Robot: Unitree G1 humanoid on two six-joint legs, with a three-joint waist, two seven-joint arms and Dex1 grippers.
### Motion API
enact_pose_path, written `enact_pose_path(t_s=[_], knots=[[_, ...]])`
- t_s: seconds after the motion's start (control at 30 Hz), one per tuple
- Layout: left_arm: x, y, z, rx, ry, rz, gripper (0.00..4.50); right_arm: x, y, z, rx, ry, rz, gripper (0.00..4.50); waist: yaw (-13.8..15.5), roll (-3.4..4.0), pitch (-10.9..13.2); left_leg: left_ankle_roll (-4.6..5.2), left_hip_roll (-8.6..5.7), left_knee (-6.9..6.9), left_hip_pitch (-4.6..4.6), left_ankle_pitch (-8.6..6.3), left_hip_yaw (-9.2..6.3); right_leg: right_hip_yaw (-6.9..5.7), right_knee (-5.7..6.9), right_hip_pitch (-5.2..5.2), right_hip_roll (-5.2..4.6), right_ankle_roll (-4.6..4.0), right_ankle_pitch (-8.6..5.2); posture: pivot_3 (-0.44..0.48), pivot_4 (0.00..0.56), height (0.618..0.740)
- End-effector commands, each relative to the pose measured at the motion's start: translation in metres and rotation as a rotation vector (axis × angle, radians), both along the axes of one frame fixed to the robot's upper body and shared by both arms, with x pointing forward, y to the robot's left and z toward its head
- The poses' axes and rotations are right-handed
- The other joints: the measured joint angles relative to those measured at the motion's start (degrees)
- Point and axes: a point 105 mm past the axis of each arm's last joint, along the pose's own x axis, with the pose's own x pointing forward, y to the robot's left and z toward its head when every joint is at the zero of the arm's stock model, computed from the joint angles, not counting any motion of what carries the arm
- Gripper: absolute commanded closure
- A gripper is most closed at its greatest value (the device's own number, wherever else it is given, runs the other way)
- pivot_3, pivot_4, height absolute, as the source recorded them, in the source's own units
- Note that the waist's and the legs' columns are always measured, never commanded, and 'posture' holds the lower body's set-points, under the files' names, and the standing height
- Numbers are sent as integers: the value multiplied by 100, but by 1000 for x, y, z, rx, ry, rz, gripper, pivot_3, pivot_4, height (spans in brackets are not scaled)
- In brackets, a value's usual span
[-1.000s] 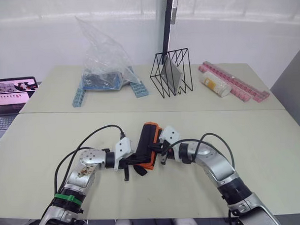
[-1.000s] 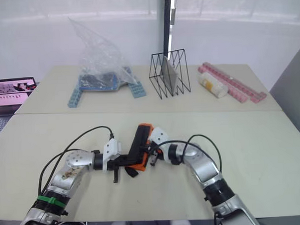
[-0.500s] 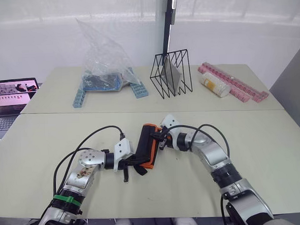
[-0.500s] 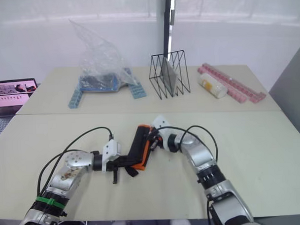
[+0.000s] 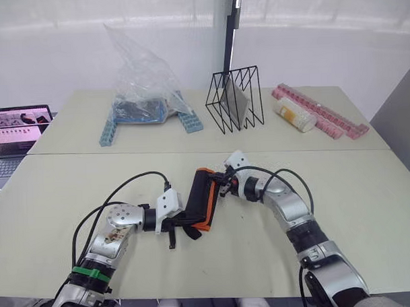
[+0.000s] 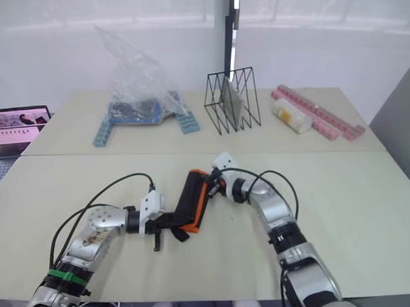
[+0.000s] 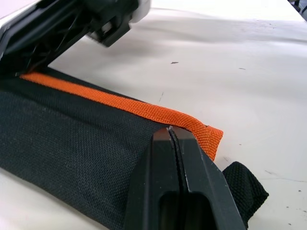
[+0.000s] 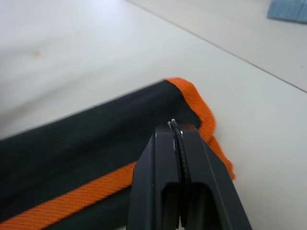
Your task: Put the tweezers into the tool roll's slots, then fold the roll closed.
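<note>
The left gripper (image 7: 176, 143), fingers pressed together, sits against the near end of the tool roll (image 5: 200, 197). The folded roll lies on the table (image 5: 368, 208). The right gripper (image 8: 176, 132), fingers together too, touches the roll's far end.

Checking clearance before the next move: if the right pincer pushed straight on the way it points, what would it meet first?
Most likely the tool roll itself: the right pincer, fingers shut, sits right at its orange-edged end, though whether they already touch is unclear.
</note>
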Motion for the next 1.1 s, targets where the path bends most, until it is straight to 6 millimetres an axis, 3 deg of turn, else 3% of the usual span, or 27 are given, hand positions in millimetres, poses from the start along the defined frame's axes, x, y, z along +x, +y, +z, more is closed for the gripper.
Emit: enact_pose_path(t_s=[0.03,0.23,0.33,0.47,0.63,0.83,0.9,0.93,1.1], knots=[[6,17,4,4,10,88,4482,-7,-6,39,63,-117,30,4500,7,1,2,0,0,0,-19,0,0,1,6,-22,0,-8,6,0,150,718],[-3,36,49,-121,-41,161,4482,-23,-40,60,52,-163,29,4500,19,0,25,0,0,0,-36,1,-1,-1,4,-38,-2,-35,22,0,150,718],[-9,49,60,-140,-52,218,4482,-29,-60,63,32,-166,7,4500,26,-1,49,0,-1,0,-44,0,-1,-3,-2,-41,-6,-34,22,0,150,718],[-29,94,75,-135,-76,385,4482,-44,-109,65,-15,-169,-80,4500,28,-2,70,2,-1,0,-50,-1,-1,-4,-6,-44,-8,-30,18,0,150,718],[-53,165,68,-20,-112,645,2995,-65,-165,49,-73,-142,-233,2990,31,-9,88,9,-1,-3,-50,-7,0,-6,-11,-45,-10,-23,5,0,150,718],[-81,221,58,25,-135,851,990,-92,-218,31,-78,-116,-413,930,44,-26,98,8,-1,-2,-40,-6,11,-1,-15,-39,-12,-4,-9,0,150,718],[-87,231,58,16,-146,900,306,-101,-237,21,-79,-108,-489,226,66,-32,99,8,-1,-2,-40,-7,12,-2,-17,-38,-13,-5,-10,0,150,718],[-90,236,58,13,-151,920,12,-105,-245,17,-62,-102,-525,0,72,-37,100,8,-1,-2,-40,-7,12,-2,-20,-36,-13,-5,-10,0,150,718],[-102,257,51,31,-160,1019,12,-120,-272,8,-50,-102,-630,0,51,-41,102,7,-1,-2,-39,-7,13,-1,-21,-36,-13,-7,-9,0,150,718]])
